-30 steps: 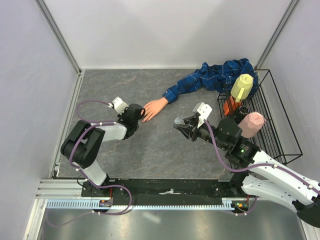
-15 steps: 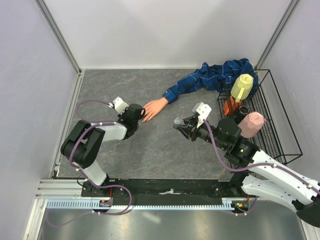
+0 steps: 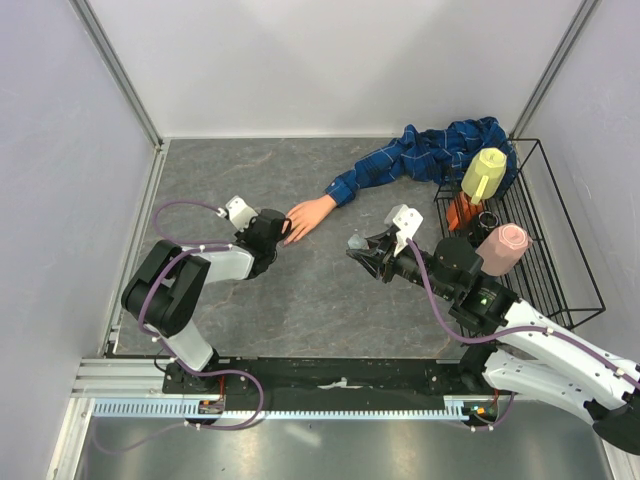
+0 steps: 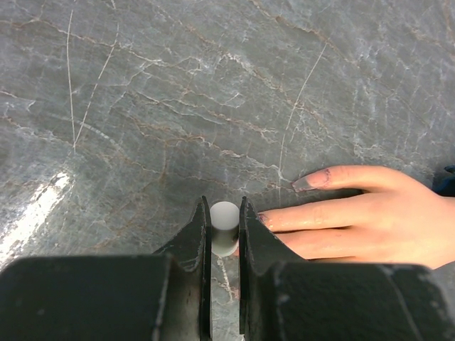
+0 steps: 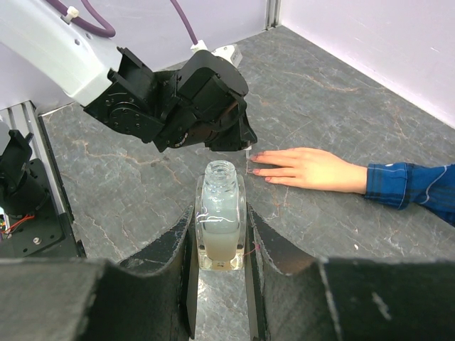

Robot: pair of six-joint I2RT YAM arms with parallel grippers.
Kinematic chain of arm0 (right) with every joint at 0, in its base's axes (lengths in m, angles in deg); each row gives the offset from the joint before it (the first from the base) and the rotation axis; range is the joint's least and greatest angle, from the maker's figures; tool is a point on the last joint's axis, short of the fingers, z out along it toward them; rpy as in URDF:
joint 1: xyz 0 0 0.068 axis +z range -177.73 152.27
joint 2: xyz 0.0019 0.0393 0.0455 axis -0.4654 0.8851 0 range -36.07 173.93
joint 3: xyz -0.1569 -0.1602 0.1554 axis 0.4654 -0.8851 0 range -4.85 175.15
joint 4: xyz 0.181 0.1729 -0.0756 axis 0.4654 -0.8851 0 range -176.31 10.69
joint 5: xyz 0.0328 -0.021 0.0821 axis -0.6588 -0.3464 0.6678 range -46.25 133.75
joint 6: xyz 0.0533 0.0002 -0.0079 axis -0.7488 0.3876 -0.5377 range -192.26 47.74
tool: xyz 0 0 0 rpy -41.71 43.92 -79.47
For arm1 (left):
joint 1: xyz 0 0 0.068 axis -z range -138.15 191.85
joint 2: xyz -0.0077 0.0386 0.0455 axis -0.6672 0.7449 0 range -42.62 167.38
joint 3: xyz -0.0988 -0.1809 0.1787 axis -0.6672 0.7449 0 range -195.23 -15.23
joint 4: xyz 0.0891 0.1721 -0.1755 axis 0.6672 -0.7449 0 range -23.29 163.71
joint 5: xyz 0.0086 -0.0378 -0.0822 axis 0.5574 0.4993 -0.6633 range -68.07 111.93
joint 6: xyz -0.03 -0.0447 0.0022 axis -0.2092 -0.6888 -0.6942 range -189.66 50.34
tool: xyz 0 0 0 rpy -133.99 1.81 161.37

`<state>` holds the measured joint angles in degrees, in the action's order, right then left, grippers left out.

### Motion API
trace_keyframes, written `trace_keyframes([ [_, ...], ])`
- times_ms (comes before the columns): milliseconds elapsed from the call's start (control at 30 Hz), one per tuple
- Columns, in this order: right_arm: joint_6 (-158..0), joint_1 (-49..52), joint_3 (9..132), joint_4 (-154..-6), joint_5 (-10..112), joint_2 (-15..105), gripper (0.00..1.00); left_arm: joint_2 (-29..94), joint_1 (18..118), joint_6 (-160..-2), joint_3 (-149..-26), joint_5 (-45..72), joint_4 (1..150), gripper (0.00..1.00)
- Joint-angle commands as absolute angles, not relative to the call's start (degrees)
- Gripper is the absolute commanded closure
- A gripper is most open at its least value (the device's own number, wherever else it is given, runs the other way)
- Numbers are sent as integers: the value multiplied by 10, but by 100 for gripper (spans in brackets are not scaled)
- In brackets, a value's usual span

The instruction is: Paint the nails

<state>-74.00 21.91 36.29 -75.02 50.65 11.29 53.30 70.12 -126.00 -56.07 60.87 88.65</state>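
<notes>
A peach mannequin hand [image 3: 308, 215] lies palm down on the grey table, coming out of a blue plaid sleeve [image 3: 400, 160]. Its nails [image 4: 302, 183] point toward my left gripper [image 4: 225, 213]. That gripper is shut on a small white cap [image 4: 225, 222] and hovers just beside the fingertips [image 4: 264, 220]. In the right wrist view, the left gripper [image 5: 227, 135] hangs over the nails [image 5: 257, 162]. My right gripper [image 5: 220, 220] is shut on a clear uncapped bottle [image 5: 220, 206] of pale liquid, held upright some way short of the hand [image 5: 306, 169].
A black wire basket [image 3: 565, 255] stands at the right, holding a yellow mug [image 3: 484, 172], a pink cup [image 3: 502, 247] and an orange item [image 3: 460, 210]. White walls enclose the table on three sides.
</notes>
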Motion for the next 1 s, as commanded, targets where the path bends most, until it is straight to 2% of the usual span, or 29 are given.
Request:
trace_keyframes([
  [0,-746,217,364,-717,516,105,100,520,703,-1288,-566,639,869,98],
  [967,-746,217,363,-718,517,103,100,533,702,-1255,-580,653,904,98],
])
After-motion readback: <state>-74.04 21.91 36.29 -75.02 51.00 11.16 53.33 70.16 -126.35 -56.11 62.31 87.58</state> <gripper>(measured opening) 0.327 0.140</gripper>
